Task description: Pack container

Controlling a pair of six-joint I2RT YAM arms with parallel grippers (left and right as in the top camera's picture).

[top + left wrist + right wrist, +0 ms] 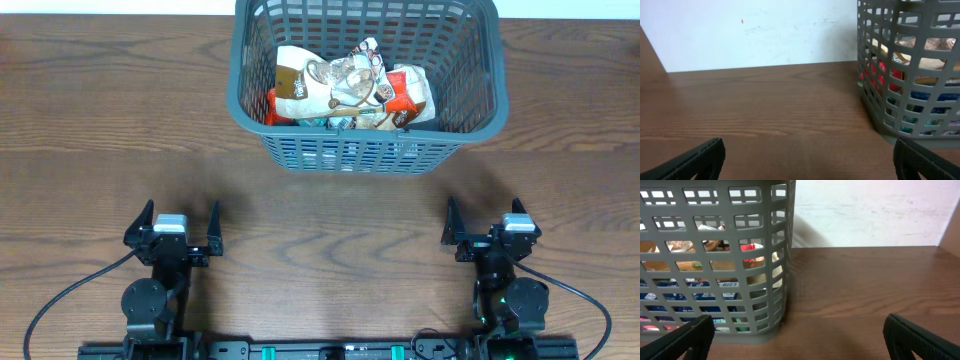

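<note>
Quick look from my remote station. The container point(360, 152) sits at the far middle of the bench point(100, 120), upright, with its far edge running out of the top of the overhead view. It's the dark grey basket with slotted sides. Inside there's a pile of snack packets: a white and brown packet point(303, 85) on the left side, a crinkly clear wrapper point(355, 68) on top near the middle, and a red and white packet point(410, 92) toward the right. Through the lattice in the wrist views I can also make out blue and red packaging lower down, but I can't tell what those items are.

The left end effector point(180, 215) is on the near side of the bench, well apart from the basket, with fingers spread wide and nothing between them. In its own camera the left end effector point(810, 165) shows bare wood between the two black fingertips point(697, 159), with the container point(910, 65) off to the right.

The right end effector point(487, 218) is the same: near side, fingers spread, holding nothing. From its wrist camera, the right end effector point(800, 340) has the container point(715, 255) filling the left half.
</note>
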